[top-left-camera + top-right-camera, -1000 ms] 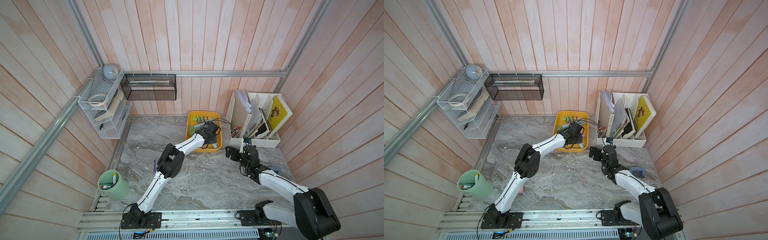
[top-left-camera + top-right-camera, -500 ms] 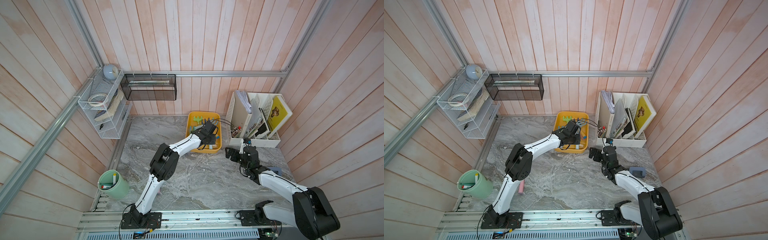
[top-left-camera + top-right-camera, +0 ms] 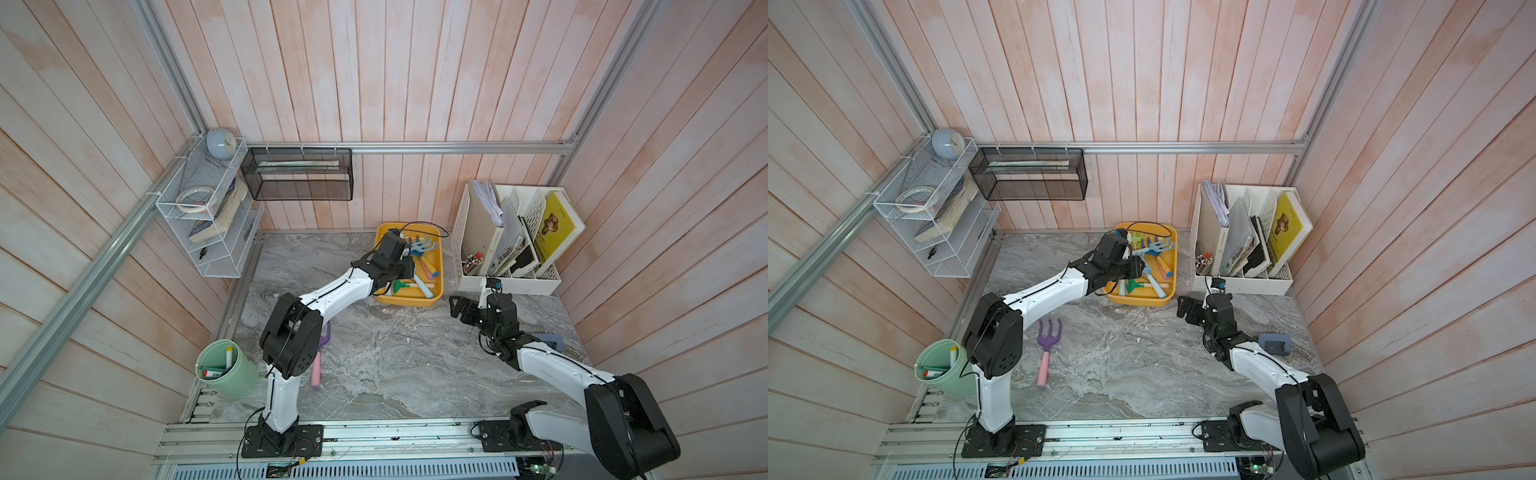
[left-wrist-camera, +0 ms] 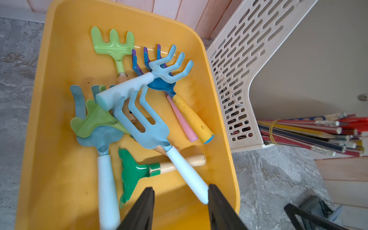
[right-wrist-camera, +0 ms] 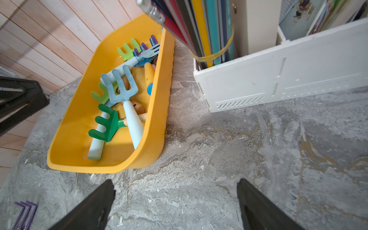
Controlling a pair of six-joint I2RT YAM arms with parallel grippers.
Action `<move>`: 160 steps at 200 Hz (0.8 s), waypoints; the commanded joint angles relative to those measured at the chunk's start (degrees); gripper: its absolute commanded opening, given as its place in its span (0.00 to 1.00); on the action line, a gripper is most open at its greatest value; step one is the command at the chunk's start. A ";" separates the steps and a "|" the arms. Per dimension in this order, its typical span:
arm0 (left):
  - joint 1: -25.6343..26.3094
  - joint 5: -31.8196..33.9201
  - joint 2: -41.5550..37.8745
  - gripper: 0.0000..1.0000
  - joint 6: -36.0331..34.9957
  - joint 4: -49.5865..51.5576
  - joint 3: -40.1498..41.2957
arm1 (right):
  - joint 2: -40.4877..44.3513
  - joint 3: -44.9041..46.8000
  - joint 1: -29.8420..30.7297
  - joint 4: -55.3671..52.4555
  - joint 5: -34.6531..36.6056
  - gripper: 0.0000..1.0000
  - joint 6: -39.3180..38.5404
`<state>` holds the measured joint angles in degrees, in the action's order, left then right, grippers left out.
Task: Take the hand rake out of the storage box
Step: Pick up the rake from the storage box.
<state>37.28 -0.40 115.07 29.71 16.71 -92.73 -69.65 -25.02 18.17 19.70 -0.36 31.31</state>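
Yellow storage box (image 4: 59,179) holds hand rakes (image 4: 147,129) (several); left gripper (image 4: 181,188) gapes above.

**Box under your left gripper, organizer to its right**

Your left gripper (image 4: 180,187) hangs over the near end of the box (image 4: 59,179). The rakes (image 4: 147,127) lie piled in the box ahead of its fingertips, crossing one another. The nearest rake (image 4: 185,173) lies with its handle end just beside one finger. The organizer (image 4: 235,79) stands just right of the box. Behind and left of that gripper, a loose rake (image 3: 1046,349) lies on the table (image 3: 1142,353), with the cup (image 3: 942,365) farther back. From your right gripper (image 5: 176,181), the box sits ahead-left and the organizer ahead-right.
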 commanded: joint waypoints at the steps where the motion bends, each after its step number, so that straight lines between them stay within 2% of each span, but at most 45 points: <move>1: 1.21 2.64 5.67 0.58 1.90 4.60 -5.27 | 0.39 0.45 -0.39 0.78 -0.69 0.98 0.24; 36: 2.57 3.60 14.96 0.60 2.64 9.08 -15.60 | 0.00 0.43 -0.34 1.13 -0.74 0.98 0.24; 57: 3.41 3.64 21.19 0.54 2.45 11.41 -23.43 | -0.23 0.34 -0.37 1.13 -0.96 0.98 0.24; 74: 3.68 4.68 25.38 0.53 2.95 15.63 -29.03 | 0.27 0.55 -0.38 0.95 -0.77 0.98 0.15; 160: 3.68 8.05 28.05 0.54 2.45 18.24 -30.85 | -0.74 0.71 -0.50 1.65 -0.56 0.98 0.07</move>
<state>41.10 5.43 141.27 32.73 32.21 -121.32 -69.87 -24.67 17.96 20.34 -0.73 31.31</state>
